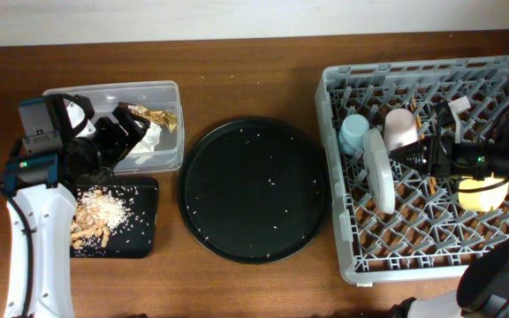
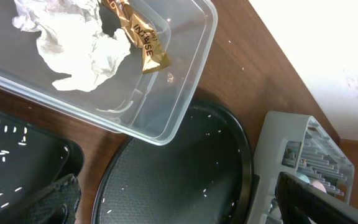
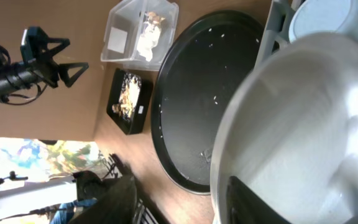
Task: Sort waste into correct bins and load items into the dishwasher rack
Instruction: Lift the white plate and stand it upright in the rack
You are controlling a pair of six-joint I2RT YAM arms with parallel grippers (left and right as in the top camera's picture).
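The crumpled white tissue (image 1: pixel 153 141) (image 2: pixel 79 46) and the gold-and-brown wrapper (image 1: pixel 159 117) (image 2: pixel 138 34) lie in the clear tub (image 1: pixel 113 91) (image 2: pixel 185 106). Brown food scraps with rice (image 1: pixel 91 225) lie in the shallow black tray (image 1: pixel 140 238) (image 2: pixel 17 162). My left gripper (image 1: pixel 126 132) (image 2: pixel 185 205) is open and empty above the tub's near edge. In the grey rack (image 1: pixel 343 238) stand the blue cup (image 1: pixel 353 132), pink cup (image 1: pixel 401 128), yellow bowl (image 1: pixel 482 190) and the pale plate (image 1: pixel 378 172) (image 3: pixel 303 124) on edge. My right gripper (image 1: pixel 400 152) (image 3: pixel 179 202) is open at the plate's rim. Chopsticks (image 1: pixel 432 183) show partly under it.
The large round black tray (image 1: pixel 253 190) (image 2: pixel 179 168) (image 3: pixel 210 81), dotted with rice grains, lies between the bins and the rack. The rack's corner (image 2: pixel 291 143) shows in the left wrist view. The tub (image 3: pixel 120 40) and black tray (image 3: pixel 129 99) show far off in the right wrist view.
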